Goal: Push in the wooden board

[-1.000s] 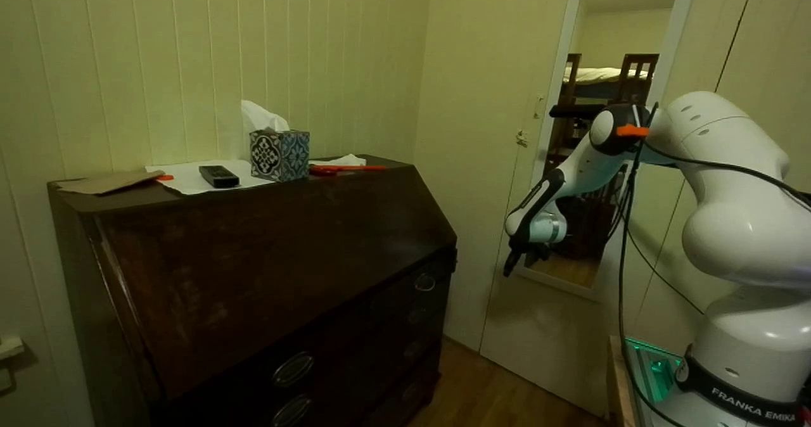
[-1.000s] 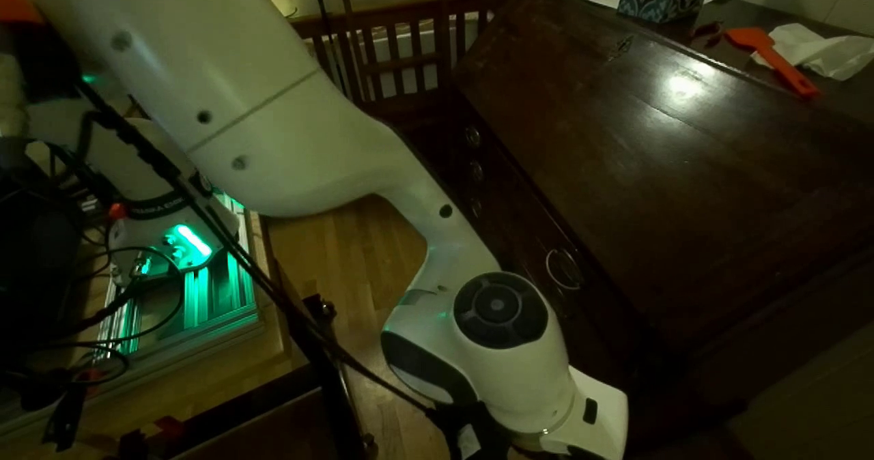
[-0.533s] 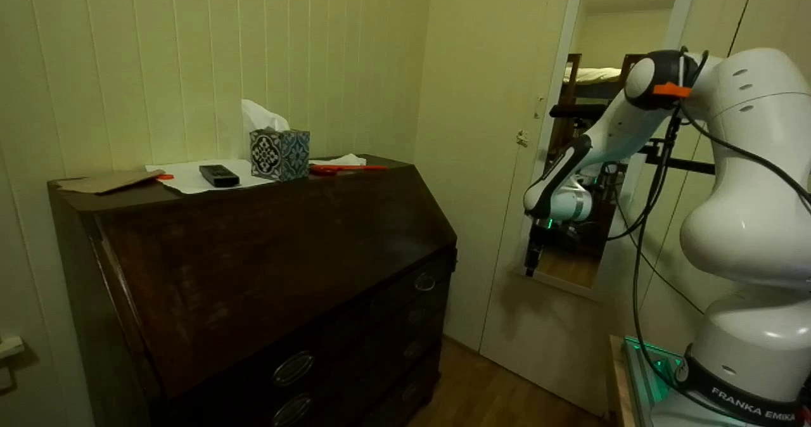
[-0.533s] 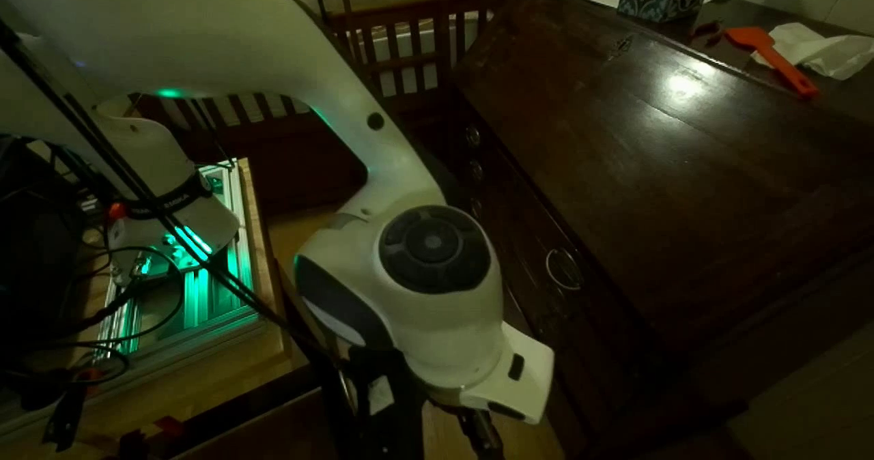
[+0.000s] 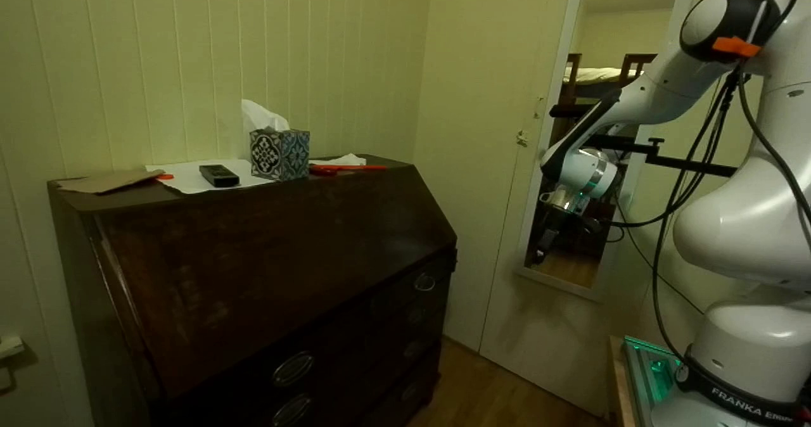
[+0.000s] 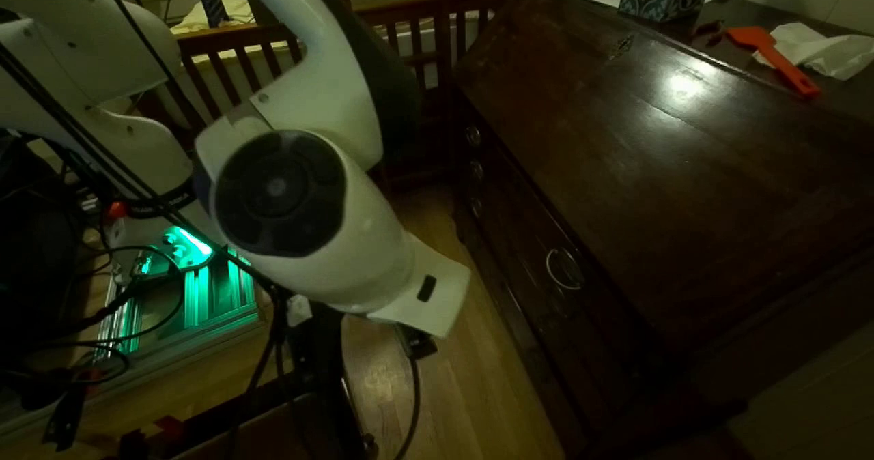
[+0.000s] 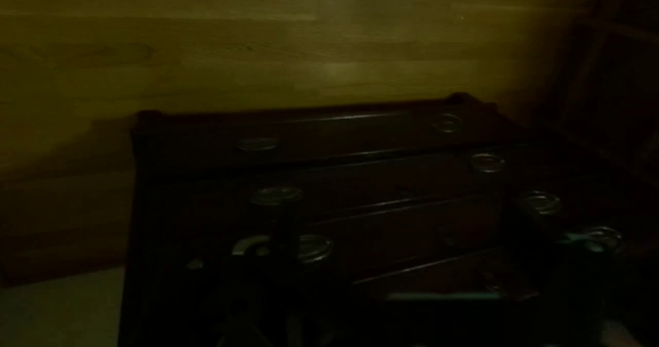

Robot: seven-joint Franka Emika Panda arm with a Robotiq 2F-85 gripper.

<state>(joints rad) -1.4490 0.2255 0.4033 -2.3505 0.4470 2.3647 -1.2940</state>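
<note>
The dark-brown desk (image 5: 266,268) stands with its slanted front panel up and its drawers flush, as both exterior views show. I cannot make out the wooden board anywhere; it is hidden or lost in the dark wood. My gripper (image 7: 399,213) is open in the very dark wrist view, its black fingers (image 7: 285,221) wide apart with nothing seen between them. Beyond them lie the drawer fronts with oval metal handles (image 7: 486,162). In an exterior view the gripper hangs downward in front of the mirror (image 5: 618,237), well apart from the desk.
On the desk top sit a tissue box (image 5: 280,154), a remote (image 5: 218,176), paper and an orange-red tool (image 6: 771,57). A slatted wooden chair (image 6: 410,57) stands behind the desk's far end. Wooden floor (image 6: 478,392) lies between arm and desk. Black cables hang off the arm.
The arm has drawn back from the desk toward its base, the hand shifting right in an exterior view and its wrist turning. The desk and the things on it have not moved.
</note>
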